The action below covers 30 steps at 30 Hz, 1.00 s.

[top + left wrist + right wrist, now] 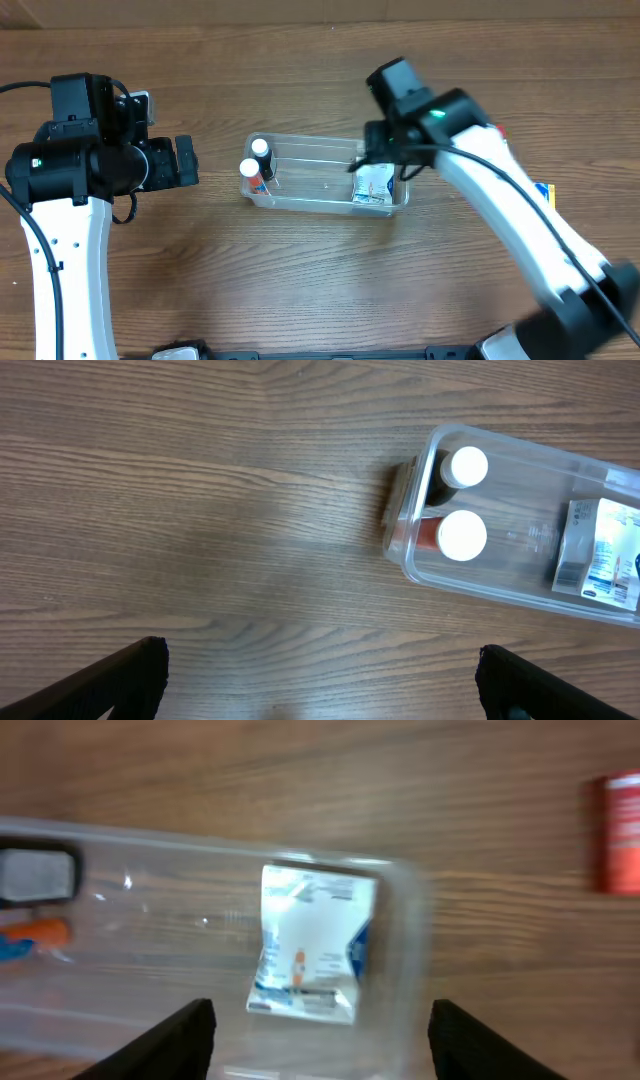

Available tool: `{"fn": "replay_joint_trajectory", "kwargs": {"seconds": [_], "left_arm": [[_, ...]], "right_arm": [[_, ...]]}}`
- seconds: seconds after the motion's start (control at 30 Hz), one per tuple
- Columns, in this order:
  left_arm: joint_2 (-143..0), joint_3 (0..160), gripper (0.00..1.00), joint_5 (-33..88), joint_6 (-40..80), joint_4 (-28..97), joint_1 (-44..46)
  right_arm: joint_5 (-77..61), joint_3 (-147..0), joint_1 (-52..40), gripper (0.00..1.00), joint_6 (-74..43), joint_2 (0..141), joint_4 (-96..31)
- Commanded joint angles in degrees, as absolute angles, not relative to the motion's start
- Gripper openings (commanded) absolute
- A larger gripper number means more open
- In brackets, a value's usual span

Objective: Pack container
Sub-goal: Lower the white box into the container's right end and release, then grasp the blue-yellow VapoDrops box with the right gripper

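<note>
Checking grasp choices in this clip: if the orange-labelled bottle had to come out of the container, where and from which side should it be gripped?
Grip the orange-labelled bottle around its white cap, coming straight down. It stands upright at the container's end, the wall and a dark bottle close beside it, so side approaches look blocked.

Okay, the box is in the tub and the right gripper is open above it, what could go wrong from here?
1. The right gripper hangs open over the small box at the container end; moving low, it could catch the clear wall and drag the tub.
2. That jolt might topple the upright white-capped bottles at the other end.
3. The arm could knock the red item lying outside.
</note>
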<state>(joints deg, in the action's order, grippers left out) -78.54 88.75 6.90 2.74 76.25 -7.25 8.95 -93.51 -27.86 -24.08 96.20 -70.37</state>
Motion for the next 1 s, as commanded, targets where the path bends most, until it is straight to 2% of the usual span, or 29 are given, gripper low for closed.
{"fn": "replay_joint_trajectory", "kwargs": {"seconds": [0.0, 0.03, 0.1, 0.2, 0.27, 0.37, 0.47, 0.6, 0.97], "left_arm": [[-77.87, 88.55, 1.0, 7.11, 1.26, 76.31, -7.49], [-77.87, 88.55, 1.0, 7.11, 1.26, 76.31, -7.49], [-77.87, 88.55, 1.0, 7.11, 1.26, 76.36, -7.49], [-77.87, 88.55, 1.0, 7.11, 1.26, 76.38, -7.49], [-77.87, 88.55, 1.0, 7.11, 1.26, 76.36, -7.49], [-77.87, 88.55, 1.0, 7.11, 1.26, 76.34, -7.49], [-77.87, 88.55, 1.0, 7.11, 1.26, 76.29, -7.49], [-77.87, 88.55, 1.0, 7.11, 1.26, 76.25, -7.49], [-77.87, 88.55, 1.0, 7.14, 1.48, 76.64, -7.49]], "right_arm": [[15.81, -96.09, -22.35, 0.83, -28.82, 87.02, -73.34], [15.79, -96.09, -20.01, 0.91, -28.8, 85.91, -74.46], [15.79, -96.09, -13.67, 1.0, -28.69, 84.47, -77.3], [13.23, -95.68, -1.21, 1.0, -23.42, 84.55, -80.44], [8.25, -93.41, 7.79, 1.0, -14.44, 85.47, -80.31], [7.14, -88.9, 15.9, 1.0, -12.6, 86.89, -78.94], [3.77, -80.6, 23.07, 1.0, -5.76, 88.6, -71.57], [1.19, -73.08, 26.65, 1.0, 0.51, 92.9, -65.36], [0.19, -72.64, 26.65, 1.0, 4.16, 102.5, -63.24]]}}
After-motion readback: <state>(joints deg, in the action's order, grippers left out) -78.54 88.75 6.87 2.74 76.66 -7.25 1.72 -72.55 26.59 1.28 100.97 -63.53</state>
